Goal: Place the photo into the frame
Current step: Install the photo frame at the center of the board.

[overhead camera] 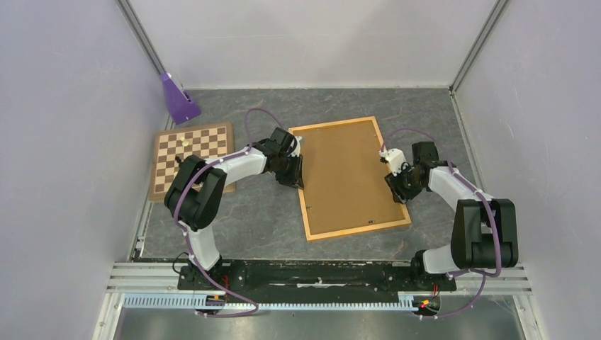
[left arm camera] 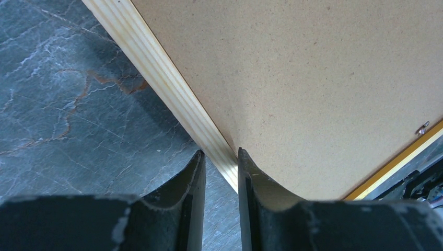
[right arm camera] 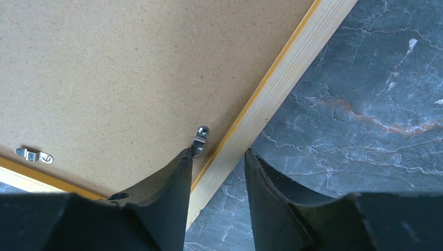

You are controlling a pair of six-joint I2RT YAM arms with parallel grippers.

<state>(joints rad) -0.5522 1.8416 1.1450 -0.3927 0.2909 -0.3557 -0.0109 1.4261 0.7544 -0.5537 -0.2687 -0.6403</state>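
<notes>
The frame (overhead camera: 347, 177) lies face down on the grey table with its brown fibreboard back up. The photo is hidden. My left gripper (overhead camera: 296, 177) is at the frame's left rail (left arm camera: 172, 89). In the left wrist view its jaws (left arm camera: 220, 151) pinch that pale rail, one fingertip on each side. My right gripper (overhead camera: 393, 185) is at the right rail (right arm camera: 271, 99). Its jaws (right arm camera: 218, 151) straddle the rail, partly open. The inner fingertip (right arm camera: 183, 167) rests over the backing board beside a small metal clip (right arm camera: 199, 137), and the outer one sits at the rail's outer edge.
A brown-and-white chessboard (overhead camera: 191, 159) lies left of the frame, partly under my left arm. A purple wedge-shaped object (overhead camera: 178, 99) stands at the back left. Another clip (right arm camera: 34, 155) sits on the backing near the frame's short rail. White walls enclose the table.
</notes>
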